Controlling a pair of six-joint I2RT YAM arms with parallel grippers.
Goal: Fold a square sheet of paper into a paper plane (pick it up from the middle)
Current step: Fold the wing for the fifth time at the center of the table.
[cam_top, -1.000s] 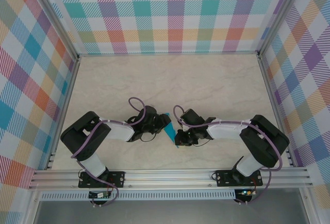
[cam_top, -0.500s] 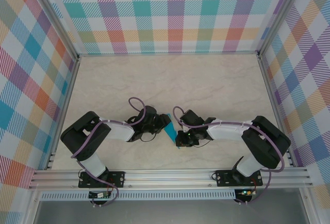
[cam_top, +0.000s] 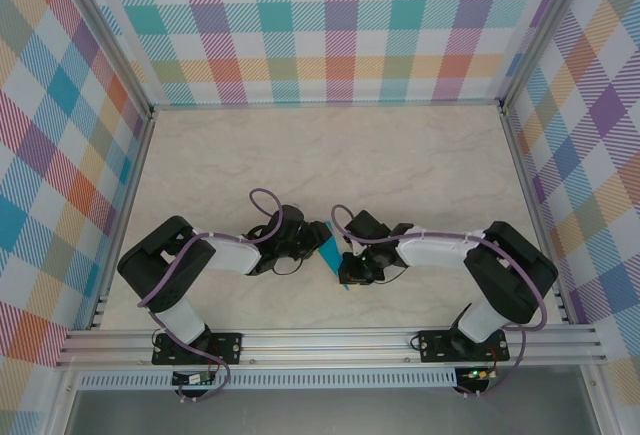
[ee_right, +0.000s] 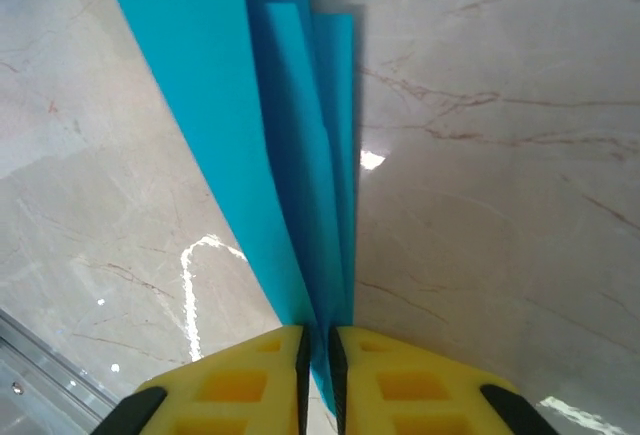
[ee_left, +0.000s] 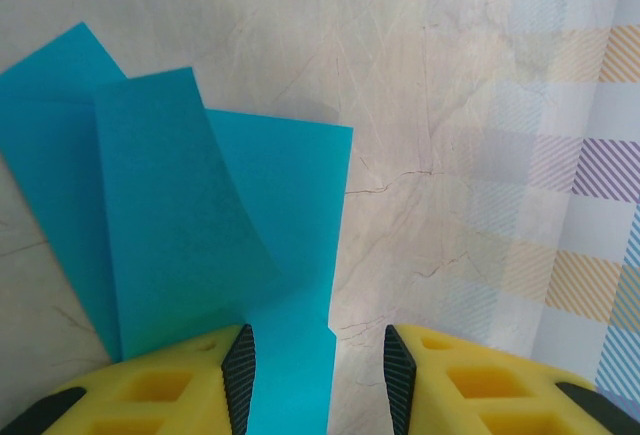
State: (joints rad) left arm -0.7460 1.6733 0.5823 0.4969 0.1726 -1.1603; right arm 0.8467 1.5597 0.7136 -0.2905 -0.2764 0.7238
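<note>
Two arms (cam_top: pixel 430 247) meet on the pale marbled worktop (cam_top: pixel 400 155), checked walls (cam_top: pixel 330 25) around. Right fingers (ee_right: pixel 298 360) pinch the folded blue paper (ee_right: pixel 290 145)'s narrow end; left fingers (ee_left: pixel 240 375) gape astride its other end. Overhead, arms hide most.

The pale marbled table (cam_top: pixel 420 155) carried a folded blue paper (cam_top: pixel 330 251), which rested at about six o'clock from the table's middle, toward the near edge.

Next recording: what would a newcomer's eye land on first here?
The folded teal-blue paper stands out against the pale marbled tabletop, near the front edge. The right gripper pinches its narrow layered end, while the left gripper stands open around another edge.
</note>
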